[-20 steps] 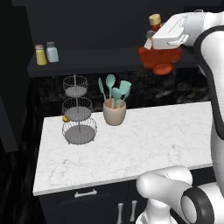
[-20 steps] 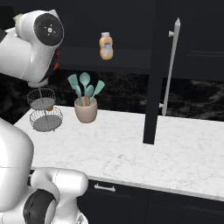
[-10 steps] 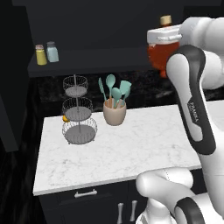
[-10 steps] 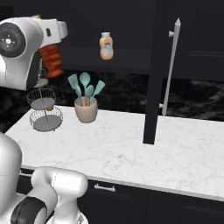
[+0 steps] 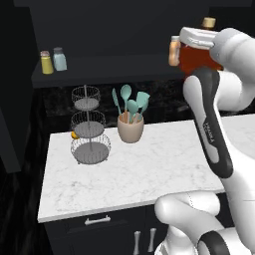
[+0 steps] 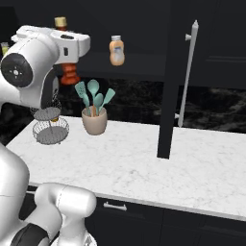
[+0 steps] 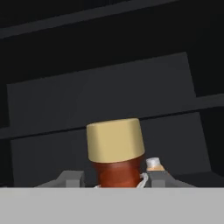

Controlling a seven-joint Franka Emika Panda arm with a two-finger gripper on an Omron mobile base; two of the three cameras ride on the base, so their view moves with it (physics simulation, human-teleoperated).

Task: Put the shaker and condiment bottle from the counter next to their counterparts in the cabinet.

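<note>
My gripper (image 7: 114, 180) is shut on the neck of the condiment bottle (image 5: 191, 59), a squat dark red jug with a yellowish cap (image 7: 115, 140). It hangs upright at shelf height, just right of the slim orange bottle (image 5: 174, 51) that stands on the black shelf (image 5: 109, 68) of the cabinet. From the right base view the red bottle (image 6: 70, 75) peeks out below my hand, left of the orange bottle (image 6: 116, 51). The pale teal shaker (image 5: 60, 59) stands on the shelf's left end beside the yellow shaker (image 5: 46, 63). The marble counter (image 5: 149, 169) lies below.
A three-tier wire basket (image 5: 88, 125) and a beige crock of teal utensils (image 5: 130, 127) stand at the back of the counter. An open dark cabinet door (image 6: 166, 96) with a long silver handle (image 6: 188, 72) hangs over the counter's right part.
The hand has carried the condiment bottle from a tilted pose to upright and closer to the shelf beside the orange bottle. The forearm now stands in front of it in the left base view.
</note>
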